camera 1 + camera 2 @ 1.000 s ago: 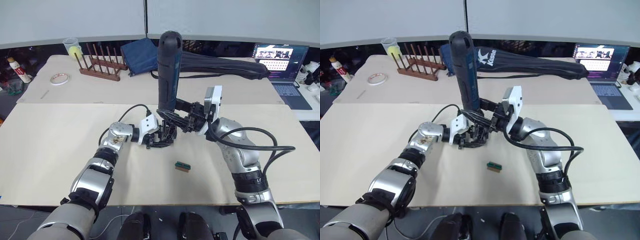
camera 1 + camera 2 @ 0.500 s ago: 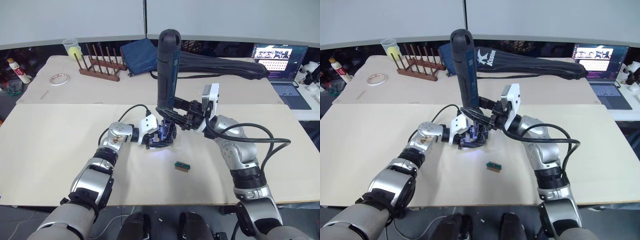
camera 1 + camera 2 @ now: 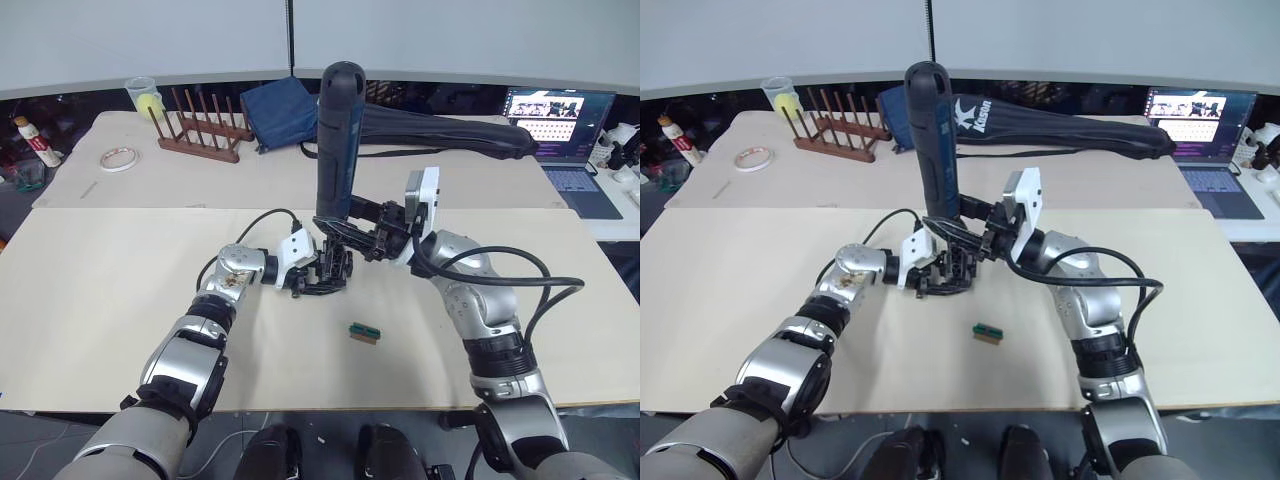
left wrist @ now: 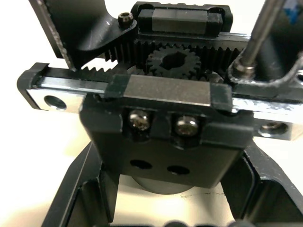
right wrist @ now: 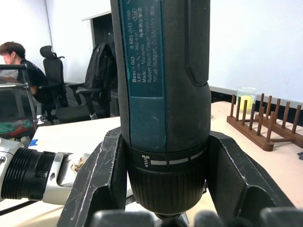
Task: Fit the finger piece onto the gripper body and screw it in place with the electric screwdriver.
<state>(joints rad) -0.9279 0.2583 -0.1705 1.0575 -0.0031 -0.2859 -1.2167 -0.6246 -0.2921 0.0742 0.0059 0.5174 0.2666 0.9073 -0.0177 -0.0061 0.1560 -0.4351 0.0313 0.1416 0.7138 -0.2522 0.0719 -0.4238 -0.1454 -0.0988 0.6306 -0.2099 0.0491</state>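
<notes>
My left gripper [image 3: 312, 275] is shut on the gripper body [image 3: 333, 268], a black block of linkages resting on the table's middle. In the left wrist view the gripper body [image 4: 161, 99] shows a toothed rack, a gear and two screw heads. The thin metal bit [image 4: 258, 35] comes down onto its far end. My right gripper [image 3: 345, 222] is shut on the electric screwdriver [image 3: 337, 140], held upright with its tip over the body. The dark blue screwdriver barrel [image 5: 161, 71] stands between my right fingers [image 5: 102, 184]. I cannot tell the finger piece apart from the body.
A small green block [image 3: 364, 333] lies in front of the body. On the far table stand a wooden rack [image 3: 200, 130], a tape roll [image 3: 119, 157], a blue cloth [image 3: 280, 110], a long black bag [image 3: 450, 135] and a laptop [image 3: 560, 125].
The screwdriver's tip light glowed under the body half a second ago and is off now. Over the second, my right arm has shifted slightly toward the left gripper.
</notes>
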